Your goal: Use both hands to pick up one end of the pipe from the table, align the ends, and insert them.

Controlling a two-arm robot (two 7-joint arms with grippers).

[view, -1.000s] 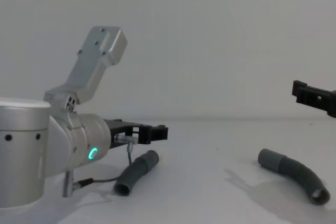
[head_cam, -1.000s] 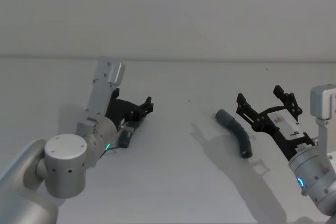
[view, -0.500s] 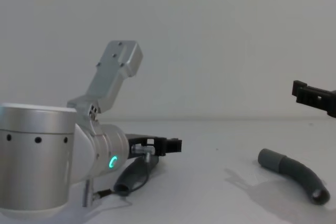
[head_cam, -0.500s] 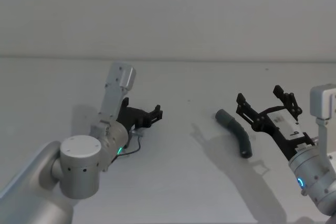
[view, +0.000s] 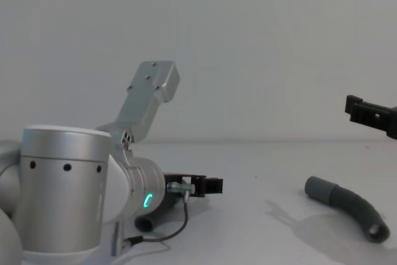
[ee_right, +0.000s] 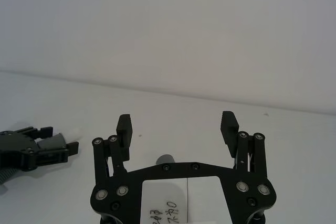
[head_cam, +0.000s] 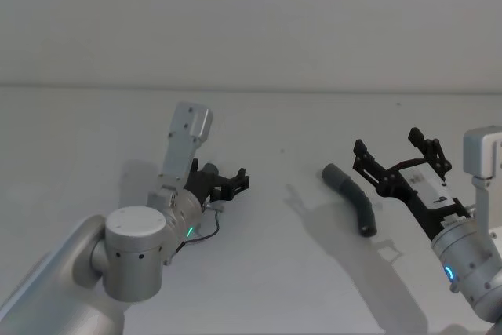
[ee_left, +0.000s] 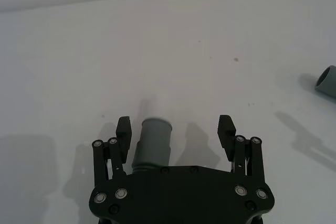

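Two dark grey ribbed pieces of the pipe lie on the white table (head_cam: 259,272). The left piece (ee_left: 154,141) shows its smooth cuff between the spread fingers of my left gripper (ee_left: 176,129), close to one finger; in the chest view this piece (view: 152,220) is mostly hidden behind the arm. My left gripper (head_cam: 233,182) is low over the table and open (view: 208,185). The right piece (head_cam: 354,198) lies curved on the table (view: 348,206). My right gripper (head_cam: 392,147) hovers open above and beside it (ee_right: 177,127), and a cuff (ee_right: 167,159) peeks out under it.
A pale wall rises behind the table's far edge (head_cam: 314,90). The left arm's silver wrist with a green ring light (view: 146,201) and a thin cable (view: 180,224) take up the near left. Bare table separates the two pieces.
My left arm has swung right and toward the near side of the table, bringing its open gripper over the left piece's cuff. The right gripper and the right piece have not moved.
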